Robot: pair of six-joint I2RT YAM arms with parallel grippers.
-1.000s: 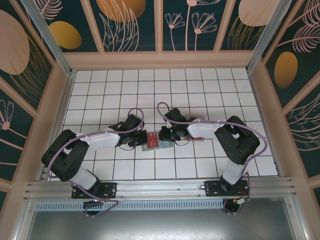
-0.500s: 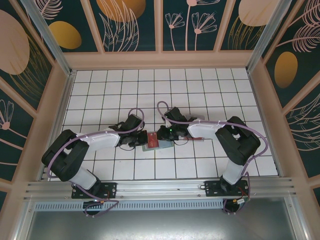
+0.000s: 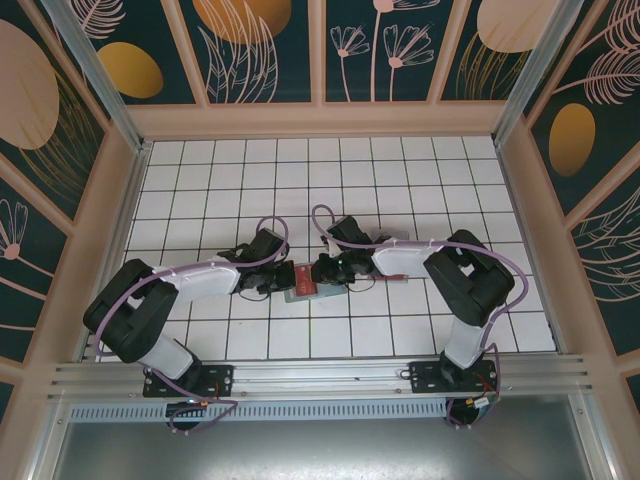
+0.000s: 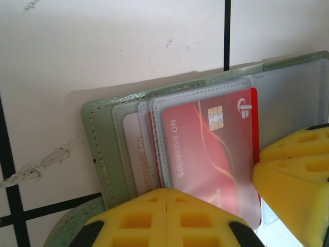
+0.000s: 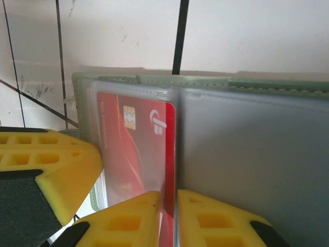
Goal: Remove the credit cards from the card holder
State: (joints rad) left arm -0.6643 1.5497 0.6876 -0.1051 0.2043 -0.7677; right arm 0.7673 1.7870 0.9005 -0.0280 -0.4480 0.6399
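The sage green card holder (image 4: pixel 97 149) lies open on the white surface (image 4: pixel 103 46). The left fingers (image 4: pixel 133 221), closed tight, press it. The right fingers (image 5: pixel 216 216) are open at the edge of its red plastic card (image 4: pixel 205 149).

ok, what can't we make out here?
- Left wrist: cards behind the red card; overlapping sleeves show just edges, count unclear.
- Right wrist: red card's lower edge, behind the right gripper.
- Top external: card holder too small, flanked by both arms; contents unreadable.
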